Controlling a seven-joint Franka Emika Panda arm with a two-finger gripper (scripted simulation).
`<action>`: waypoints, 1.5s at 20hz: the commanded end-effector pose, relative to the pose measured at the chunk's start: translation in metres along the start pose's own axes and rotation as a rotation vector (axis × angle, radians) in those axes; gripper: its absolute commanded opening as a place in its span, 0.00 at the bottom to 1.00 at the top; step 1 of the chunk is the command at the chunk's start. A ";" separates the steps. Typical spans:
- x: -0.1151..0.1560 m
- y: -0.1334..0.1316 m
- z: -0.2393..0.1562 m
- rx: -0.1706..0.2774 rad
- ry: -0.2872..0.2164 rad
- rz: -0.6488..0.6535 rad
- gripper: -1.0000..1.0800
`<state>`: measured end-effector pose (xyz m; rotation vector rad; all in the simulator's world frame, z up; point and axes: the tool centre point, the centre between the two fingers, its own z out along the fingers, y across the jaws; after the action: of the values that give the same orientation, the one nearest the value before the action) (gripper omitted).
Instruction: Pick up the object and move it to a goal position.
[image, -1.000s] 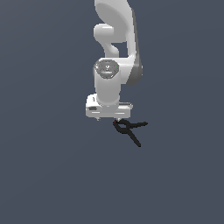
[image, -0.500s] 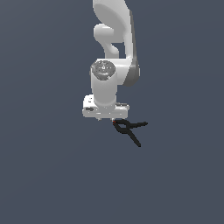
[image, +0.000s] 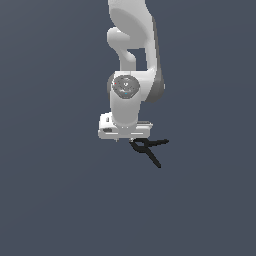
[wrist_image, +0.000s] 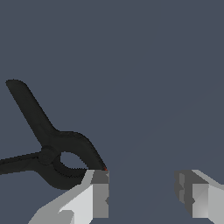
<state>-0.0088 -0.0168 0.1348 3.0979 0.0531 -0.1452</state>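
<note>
The object is a small black spring clamp (image: 150, 147) with two splayed handles, lying just below the white hand on the exterior view's right. In the wrist view the clamp (wrist_image: 52, 148) shows a tiny red tip that touches or nearly touches the outer side of one grey finger (wrist_image: 99, 192). My gripper (wrist_image: 142, 179) is open and the gap between its fingers holds nothing; the clamp lies outside that gap. In the exterior view my gripper (image: 126, 140) is mostly hidden under the hand.
The white arm (image: 134, 60) rises straight up from the hand. All around is a plain dark grey-blue surface (image: 60, 200), and no goal marker shows.
The hand has sunk slightly toward the surface and the wrist has turned a little. The clamp has stayed where it was.
</note>
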 end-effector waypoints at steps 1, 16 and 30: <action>0.006 -0.008 0.003 -0.008 -0.010 -0.031 0.62; 0.058 -0.090 0.036 -0.099 -0.113 -0.320 0.62; 0.079 -0.154 0.067 -0.175 -0.191 -0.517 0.62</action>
<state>0.0569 0.1326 0.0570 2.8181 0.7929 -0.4149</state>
